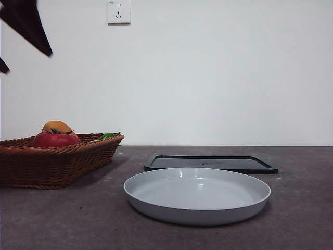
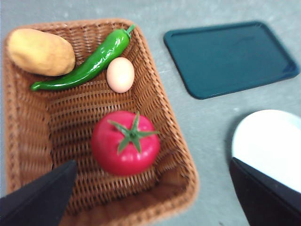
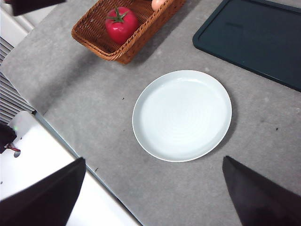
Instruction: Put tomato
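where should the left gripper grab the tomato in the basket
Probably from straight above, jaws closing across the tomato's round red sides below the green stem. It sits low inside the wicker basket, whose walls block a side approach. The open left gripper hangs above it.

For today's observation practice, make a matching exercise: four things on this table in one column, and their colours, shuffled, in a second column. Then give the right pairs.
Things:
1. tomato
2. pepper
3. plate
4. tray

Colours:
A. white
B. dark teal
C. red
D. green

Pairs: 1-C, 2-D, 3-A, 4-B.

The tomato and pepper lie in the wicker basket, under the left gripper, whose fingers are spread wide.
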